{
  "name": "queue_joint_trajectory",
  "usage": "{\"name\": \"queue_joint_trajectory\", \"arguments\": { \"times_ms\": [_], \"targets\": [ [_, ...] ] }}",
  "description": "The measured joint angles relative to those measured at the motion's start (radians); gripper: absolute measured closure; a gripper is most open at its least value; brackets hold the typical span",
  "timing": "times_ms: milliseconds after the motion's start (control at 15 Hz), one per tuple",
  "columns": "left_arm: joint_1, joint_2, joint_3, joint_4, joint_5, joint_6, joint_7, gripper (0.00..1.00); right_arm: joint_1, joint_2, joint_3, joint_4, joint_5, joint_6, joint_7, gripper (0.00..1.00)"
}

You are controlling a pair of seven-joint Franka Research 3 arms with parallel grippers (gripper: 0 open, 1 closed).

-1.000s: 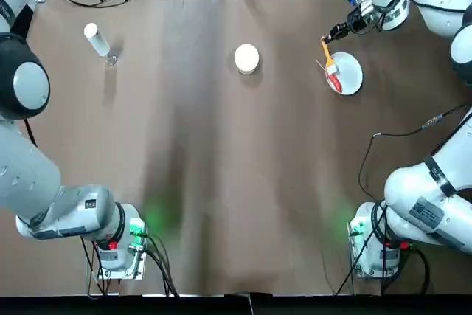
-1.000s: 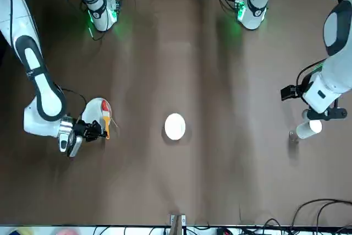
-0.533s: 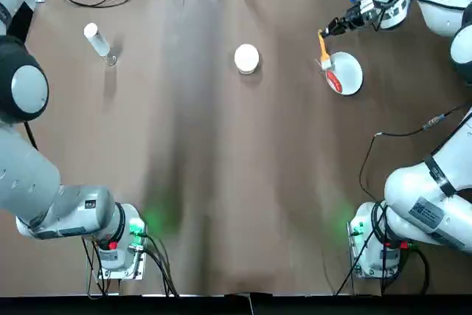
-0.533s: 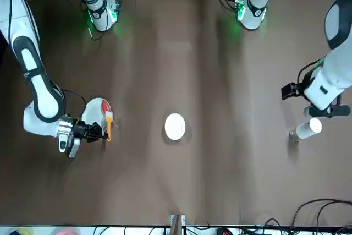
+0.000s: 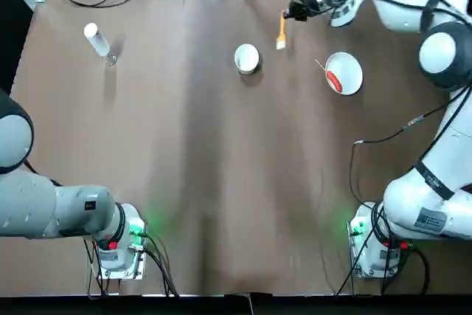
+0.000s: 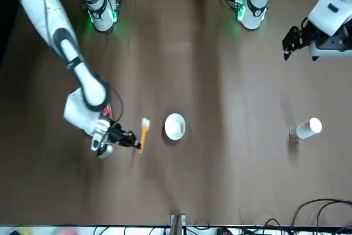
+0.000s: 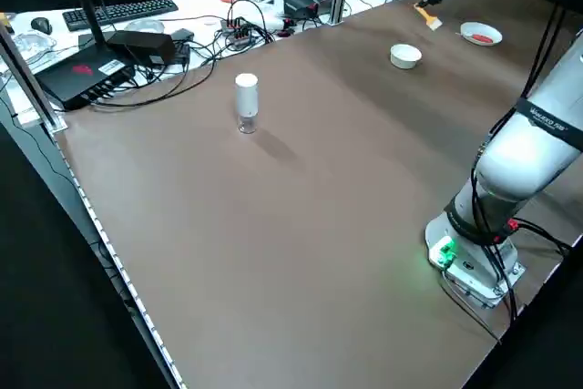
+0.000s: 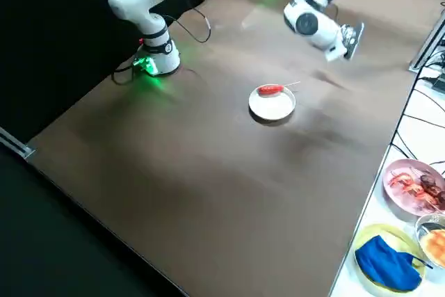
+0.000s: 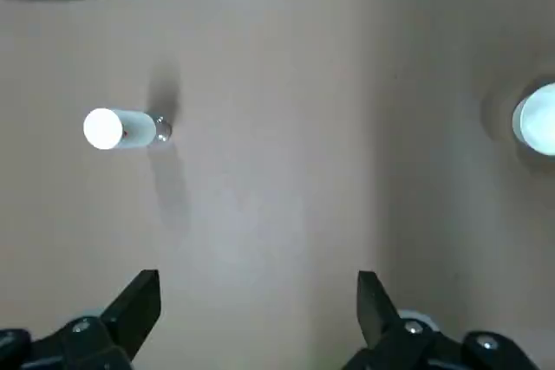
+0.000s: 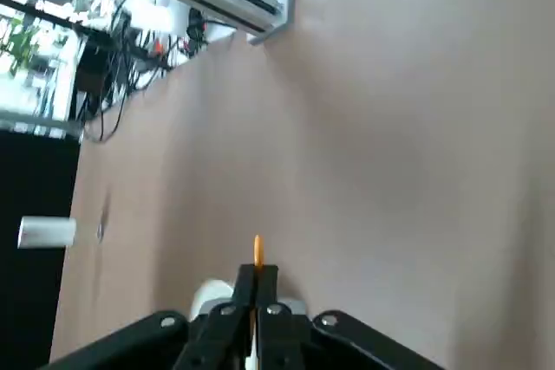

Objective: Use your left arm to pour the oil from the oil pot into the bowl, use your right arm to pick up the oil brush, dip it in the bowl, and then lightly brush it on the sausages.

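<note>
Just beside the bowl (image 5: pixel 246 57), our right tool (image 5: pixel 290 13) pinches the oil brush (image 5: pixel 281 32) by its stiff yellow handle, a light load we judge easy to carry, while our left tool (image 9: pixel 257 301) hangs spread, well apart from the oil pot (image 5: pixel 97 40).

Overhead and opposite front cameras both frame the bowl (image 5: pixel 246 57) mid-table.
</note>
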Motion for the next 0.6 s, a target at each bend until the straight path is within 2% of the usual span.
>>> {"name": "queue_joint_trajectory", "arguments": {
  "times_ms": [333, 600],
  "targets": [
    [0.018, 0.07, 0.007, -0.015, 0.0, 0.0, 0.0, 0.0, 0.173, 0.03, -0.005, 0.031, 0.089, 0.289, 0.142, 0.96],
    [0.018, 0.08, 0.005, -0.015, 0.0, 0.0, -0.029, 0.0, 0.227, 0.079, -0.011, 0.06, 0.153, 0.402, 0.162, 0.96]
  ]
}}
